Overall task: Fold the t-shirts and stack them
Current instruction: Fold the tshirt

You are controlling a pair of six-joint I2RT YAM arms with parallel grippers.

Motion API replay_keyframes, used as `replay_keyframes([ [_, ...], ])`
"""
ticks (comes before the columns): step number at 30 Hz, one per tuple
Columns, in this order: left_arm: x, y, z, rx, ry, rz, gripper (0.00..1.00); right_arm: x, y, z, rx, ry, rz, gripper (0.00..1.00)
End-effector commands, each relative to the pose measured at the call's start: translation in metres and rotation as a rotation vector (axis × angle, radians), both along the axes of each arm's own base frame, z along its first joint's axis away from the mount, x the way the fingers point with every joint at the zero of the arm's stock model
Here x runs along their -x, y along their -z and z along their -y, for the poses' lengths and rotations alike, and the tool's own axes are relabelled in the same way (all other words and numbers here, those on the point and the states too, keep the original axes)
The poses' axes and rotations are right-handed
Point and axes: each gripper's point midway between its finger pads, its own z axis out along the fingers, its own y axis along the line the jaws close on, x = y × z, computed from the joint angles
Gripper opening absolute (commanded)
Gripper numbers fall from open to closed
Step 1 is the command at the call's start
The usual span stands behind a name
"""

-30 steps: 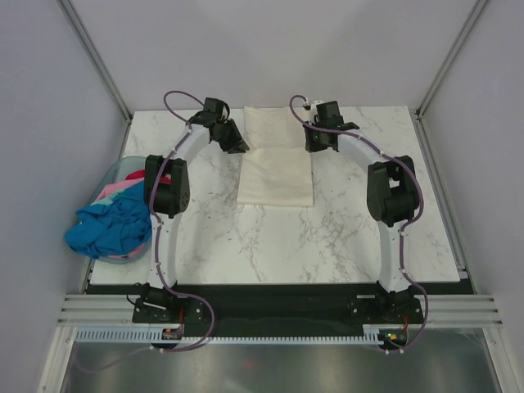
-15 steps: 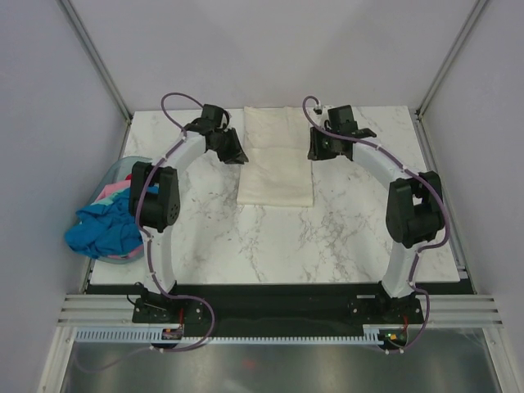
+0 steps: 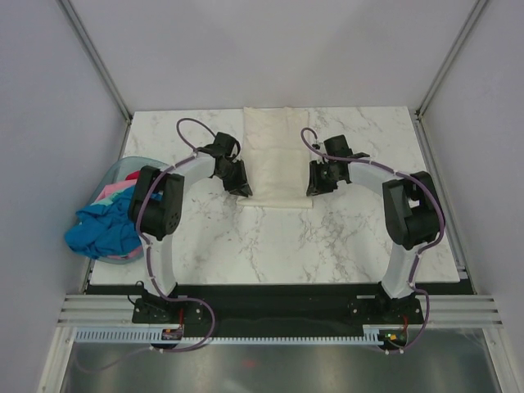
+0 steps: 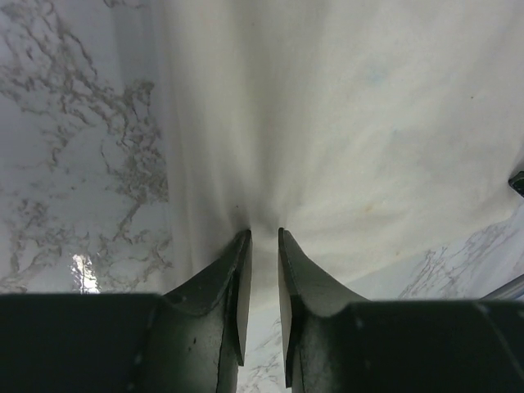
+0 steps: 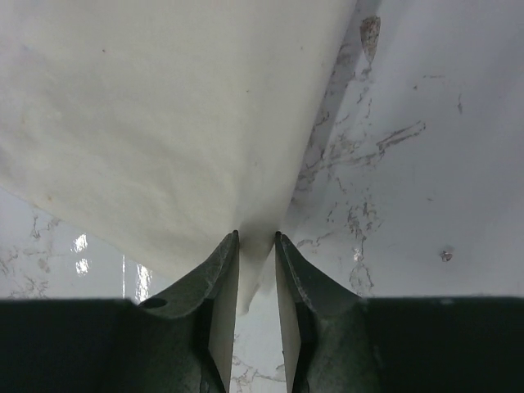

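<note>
A: Gripper status?
B: My left gripper (image 4: 263, 239) is pinching the cream-white t-shirt (image 3: 278, 155) at its near-left corner, my right gripper (image 5: 257, 239) the near-right. It's lying on the marble table (image 3: 327, 237), between them.

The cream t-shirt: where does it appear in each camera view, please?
Top external: cream t-shirt mid-table, toward the far edge.
Left wrist: upper centre and right, pinched by the left end effector.
Right wrist: upper left, pinched by the right end effector.
Shared landmark: marble table beside it.
</note>
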Motion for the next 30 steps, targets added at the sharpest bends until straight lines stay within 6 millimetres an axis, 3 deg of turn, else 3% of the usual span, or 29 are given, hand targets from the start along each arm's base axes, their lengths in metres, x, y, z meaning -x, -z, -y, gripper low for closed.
replay_keyframes([
  [1,0.002,-0.02,0.005,-0.003,0.01,0.057,0.27,-0.006,-0.013,-0.001,-0.016,0.013,0.046,0.31],
  [7,-0.002,-0.072,0.012,0.06,0.003,0.148,0.29,-0.007,-0.052,-0.008,-0.038,0.024,0.093,0.3],
  [9,-0.001,-0.077,0.013,0.076,0.009,0.15,0.3,-0.005,-0.06,-0.015,-0.052,0.021,0.098,0.3],
  [13,0.011,-0.057,0.009,0.057,0.015,0.094,0.29,0.001,-0.06,-0.032,-0.069,-0.001,0.088,0.3],
  [15,0.016,-0.047,0.007,0.044,0.014,0.071,0.29,0.005,-0.05,-0.038,-0.062,-0.017,0.071,0.31],
  [19,0.042,-0.013,-0.009,-0.022,-0.003,0.002,0.25,0.016,-0.014,-0.031,-0.004,-0.025,0.018,0.3],
  [20,0.045,-0.013,-0.011,-0.028,-0.009,0.009,0.25,0.022,0.0,-0.026,0.021,-0.023,-0.011,0.3],
  [23,0.06,-0.008,-0.014,-0.031,-0.012,-0.011,0.24,0.029,0.009,-0.02,0.043,-0.022,-0.028,0.29],
  [30,0.057,-0.069,-0.006,0.067,0.006,0.114,0.28,0.027,-0.03,-0.023,0.009,-0.015,0.029,0.31],
])
